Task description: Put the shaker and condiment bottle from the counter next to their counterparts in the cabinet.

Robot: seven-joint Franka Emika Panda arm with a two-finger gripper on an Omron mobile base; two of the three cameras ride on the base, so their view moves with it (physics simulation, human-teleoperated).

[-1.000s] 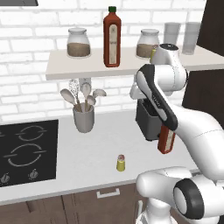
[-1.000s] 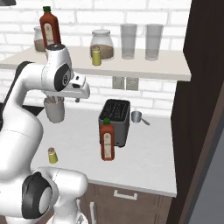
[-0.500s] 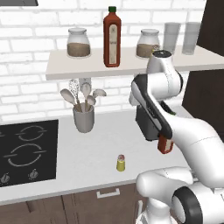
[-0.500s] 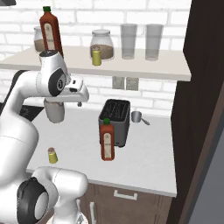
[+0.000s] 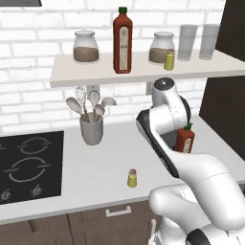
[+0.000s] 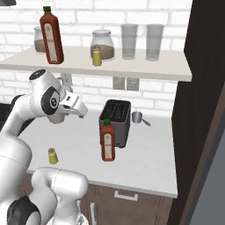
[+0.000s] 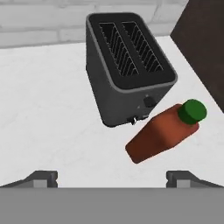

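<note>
The condiment bottle (image 6: 107,140) stands upright on the counter in front of the toaster, red-brown with a green cap (image 7: 193,110). The arm partly covers it in the left base view (image 5: 184,139). My gripper (image 7: 113,180) hangs open above the counter, left of the bottle and well apart from it, with nothing between its fingertips (image 7: 42,178). The hand (image 6: 75,105) sits at mid height below the cabinet shelf (image 6: 145,67). The tiny yellow shaker (image 5: 132,178) stands near the counter's front edge. On the shelf are the labelled red bottle (image 5: 122,40) and the twin shaker (image 5: 169,60).
A dark toaster (image 7: 127,65) stands behind the bottle, with a small metal cup (image 6: 137,117) beside it. A utensil holder (image 5: 92,129) and a stove (image 5: 26,165) are at the left. Jars (image 5: 86,47) and glasses (image 6: 128,41) share the shelf. A dark tall cabinet (image 6: 206,110) bounds the right.
The arm has folded and swung, and the hand has dipped a little toward the counter. The bottle, shakers and toaster have stayed in place.
</note>
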